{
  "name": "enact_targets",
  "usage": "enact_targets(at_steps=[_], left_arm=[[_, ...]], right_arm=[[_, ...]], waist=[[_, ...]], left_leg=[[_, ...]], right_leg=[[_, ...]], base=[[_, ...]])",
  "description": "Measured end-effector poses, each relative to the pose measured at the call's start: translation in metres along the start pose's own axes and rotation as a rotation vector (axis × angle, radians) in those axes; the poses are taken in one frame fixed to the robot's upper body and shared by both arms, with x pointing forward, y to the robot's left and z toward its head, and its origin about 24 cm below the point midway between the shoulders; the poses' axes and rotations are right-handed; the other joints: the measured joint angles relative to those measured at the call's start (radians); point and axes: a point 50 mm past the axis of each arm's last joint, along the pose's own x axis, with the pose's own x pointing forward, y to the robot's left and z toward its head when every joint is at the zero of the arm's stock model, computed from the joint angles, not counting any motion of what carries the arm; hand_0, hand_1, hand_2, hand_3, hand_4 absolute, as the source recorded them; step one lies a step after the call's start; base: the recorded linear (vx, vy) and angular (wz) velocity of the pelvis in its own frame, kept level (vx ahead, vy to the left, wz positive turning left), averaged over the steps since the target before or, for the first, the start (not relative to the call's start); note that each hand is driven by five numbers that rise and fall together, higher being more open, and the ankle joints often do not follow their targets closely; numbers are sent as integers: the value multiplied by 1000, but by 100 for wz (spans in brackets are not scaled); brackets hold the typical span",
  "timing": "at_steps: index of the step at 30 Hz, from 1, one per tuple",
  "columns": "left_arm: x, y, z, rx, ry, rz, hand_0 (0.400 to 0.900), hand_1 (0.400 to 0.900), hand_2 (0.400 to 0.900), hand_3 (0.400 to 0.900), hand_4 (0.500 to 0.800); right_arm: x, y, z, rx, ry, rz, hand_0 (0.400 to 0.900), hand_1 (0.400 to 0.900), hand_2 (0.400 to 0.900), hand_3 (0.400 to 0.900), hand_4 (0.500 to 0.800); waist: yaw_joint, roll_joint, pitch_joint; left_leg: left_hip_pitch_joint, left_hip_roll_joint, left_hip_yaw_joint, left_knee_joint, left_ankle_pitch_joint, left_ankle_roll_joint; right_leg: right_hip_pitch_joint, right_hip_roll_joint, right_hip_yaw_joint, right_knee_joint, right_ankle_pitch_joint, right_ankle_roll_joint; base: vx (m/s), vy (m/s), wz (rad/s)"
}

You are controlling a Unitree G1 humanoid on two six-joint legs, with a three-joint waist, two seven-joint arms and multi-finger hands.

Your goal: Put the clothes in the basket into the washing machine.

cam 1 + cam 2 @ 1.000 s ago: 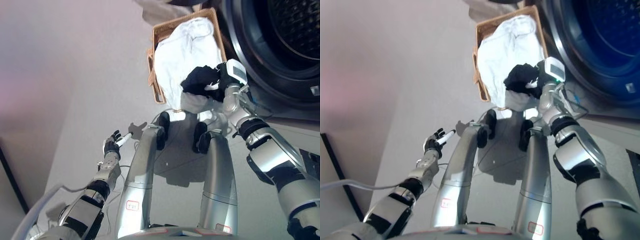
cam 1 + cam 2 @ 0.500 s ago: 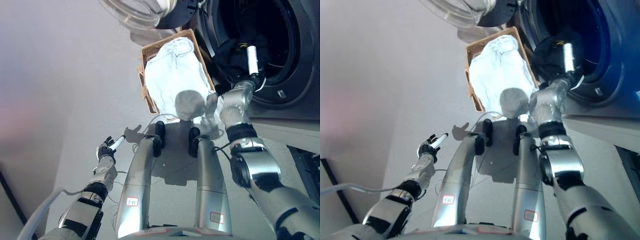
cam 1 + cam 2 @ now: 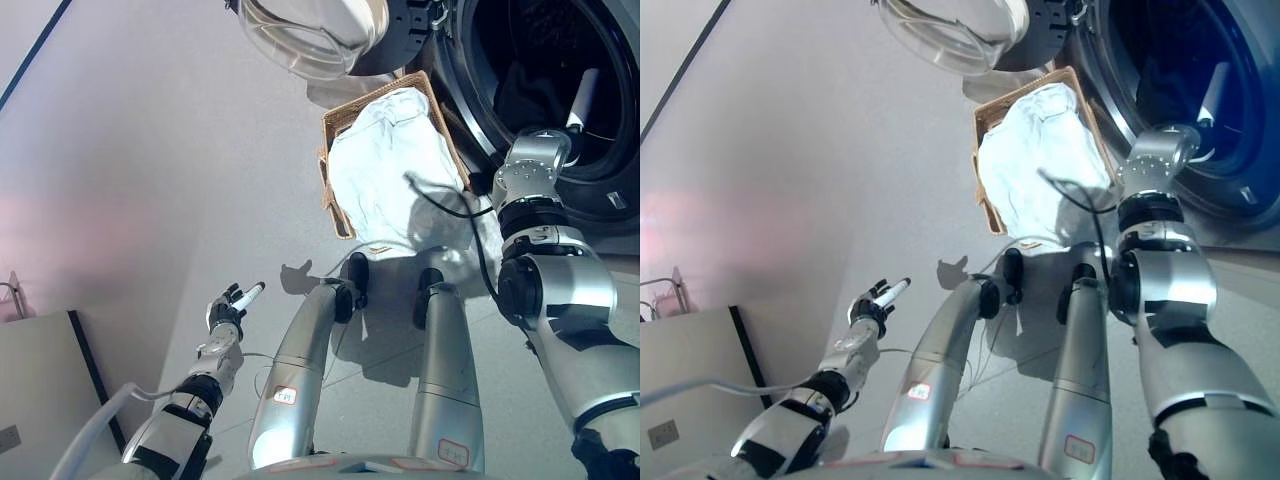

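Basket (image 3: 334, 190) on the floor (image 3: 150, 180), just left of the washing machine (image 3: 600, 200); white clothes (image 3: 385, 170) inside. Machine door (image 3: 315, 35) swung open behind the basket. Dark garment (image 3: 525, 95) in the drum.

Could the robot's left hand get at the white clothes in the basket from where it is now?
Probably not as it stands. The left hand hangs open out to the side, well apart from the wicker basket and its white clothes. Nothing blocks the way; the arm would have to swing across.

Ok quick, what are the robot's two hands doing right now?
Left hand: open, holding nothing, out over the floor.
Right hand: reaches inside the washing machine drum; cannot tell.
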Motion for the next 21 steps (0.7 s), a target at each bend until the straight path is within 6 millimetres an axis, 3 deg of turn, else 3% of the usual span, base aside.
enact_targets(at_steps=[6, 12, 17, 21], left_arm=[[-3, -9, -7, -12, 21, -23, 900, 900, 900, 900, 800], [-5, -14, -12, -20, 35, -32, 900, 900, 900, 900, 800], [-4, -12, -15, -25, 52, -31, 900, 900, 900, 900, 800], [-4, 0, -25, -61, 95, 3, 900, 900, 900, 900, 800]], right_arm=[[-1, -1, -3, 0, 5, 20, 900, 900, 900, 900, 800], [-19, -25, -41, -139, 97, 152, 900, 900, 900, 900, 800], [-31, -72, -66, -402, 201, 231, 900, 900, 900, 900, 800], [-50, -132, -85, -761, 347, 300, 900, 900, 900, 900, 800]], waist=[[-18, 0, 0], [-68, -3, 0], [-95, -18, -5], [-110, -72, -14]], left_leg=[[12, 1, -1, -15, 4, -3], [42, 6, -10, -33, 4, -2], [85, 16, -25, -85, 16, -2], [176, 22, -33, -176, 35, -6]], right_leg=[[8, 1, -2, -7, 0, 0], [48, 7, -12, -40, 3, 8], [107, 21, -28, -118, 27, 18], [204, 34, -39, -223, 55, 22]], base=[[6, -4, -2], [-25, 1, -5], [-5, 10, -1], [48, 33, -2]])
